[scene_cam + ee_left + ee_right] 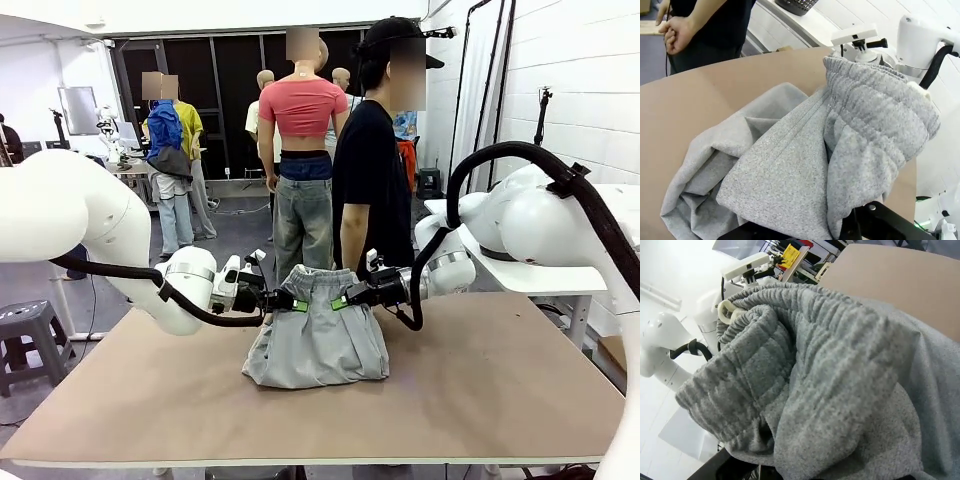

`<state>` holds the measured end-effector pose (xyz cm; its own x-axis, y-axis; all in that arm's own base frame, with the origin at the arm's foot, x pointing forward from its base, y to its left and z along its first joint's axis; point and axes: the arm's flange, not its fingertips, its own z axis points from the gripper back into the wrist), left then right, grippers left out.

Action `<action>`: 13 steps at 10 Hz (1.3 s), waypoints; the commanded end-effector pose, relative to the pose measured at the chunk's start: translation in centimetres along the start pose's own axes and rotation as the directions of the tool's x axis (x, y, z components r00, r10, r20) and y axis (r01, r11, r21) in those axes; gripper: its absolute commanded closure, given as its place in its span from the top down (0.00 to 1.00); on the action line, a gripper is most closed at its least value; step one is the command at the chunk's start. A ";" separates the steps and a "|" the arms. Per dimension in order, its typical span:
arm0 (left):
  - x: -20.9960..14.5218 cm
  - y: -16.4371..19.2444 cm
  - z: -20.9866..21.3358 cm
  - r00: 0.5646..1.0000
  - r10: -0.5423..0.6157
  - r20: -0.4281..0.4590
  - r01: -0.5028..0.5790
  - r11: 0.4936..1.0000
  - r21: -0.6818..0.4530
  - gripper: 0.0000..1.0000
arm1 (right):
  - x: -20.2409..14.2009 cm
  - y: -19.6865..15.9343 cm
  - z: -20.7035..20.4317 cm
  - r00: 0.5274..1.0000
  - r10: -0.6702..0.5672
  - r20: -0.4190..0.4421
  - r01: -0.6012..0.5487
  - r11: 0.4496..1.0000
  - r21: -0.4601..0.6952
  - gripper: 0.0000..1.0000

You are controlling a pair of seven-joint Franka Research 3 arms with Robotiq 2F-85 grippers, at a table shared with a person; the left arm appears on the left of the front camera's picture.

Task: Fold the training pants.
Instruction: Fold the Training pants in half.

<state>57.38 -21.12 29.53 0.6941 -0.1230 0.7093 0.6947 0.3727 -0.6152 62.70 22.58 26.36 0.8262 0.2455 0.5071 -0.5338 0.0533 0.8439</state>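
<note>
The light grey training pants (317, 335) hang in the middle of the table, held up by the gathered waistband while the lower part lies bunched on the brown tabletop. My left gripper (297, 303) is shut on the waistband's left side, and my right gripper (342, 299) is shut on its right side. Grey jersey (805, 165) drapes over my fingers in the left wrist view, with the elastic waistband (880, 100) raised at the right. The ribbed waistband (790, 340) folds over close to the lens in the right wrist view, hiding my fingertips.
The brown table (480, 390) has bare room all around the pants. A person in black (372, 185) stands at the far edge behind the pants, a hand (675, 32) held at the waist. A white side table (530, 275) stands at the right.
</note>
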 end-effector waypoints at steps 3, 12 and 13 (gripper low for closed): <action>0.1 2.5 0.4 0.995 0.097 -0.038 -0.093 0.992 0.088 0.00 | 1.1 -1.4 1.0 0.996 -0.088 0.001 0.088 0.995 -0.054 0.00; -0.1 3.9 0.5 0.979 0.197 -0.052 -0.188 0.972 0.143 0.66 | 1.2 -1.7 1.9 0.973 -0.225 0.045 0.229 0.964 -0.135 0.85; -0.1 3.8 0.5 0.979 0.201 -0.044 -0.193 0.970 0.147 0.86 | 1.1 -1.4 2.3 0.971 -0.234 0.054 0.240 0.958 -0.155 1.00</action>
<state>59.50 -18.96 26.87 0.8145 -0.0853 0.5738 0.5317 0.5052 -0.6798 64.90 20.45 25.35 0.9271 0.1737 0.3321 -0.3650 0.2182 0.9051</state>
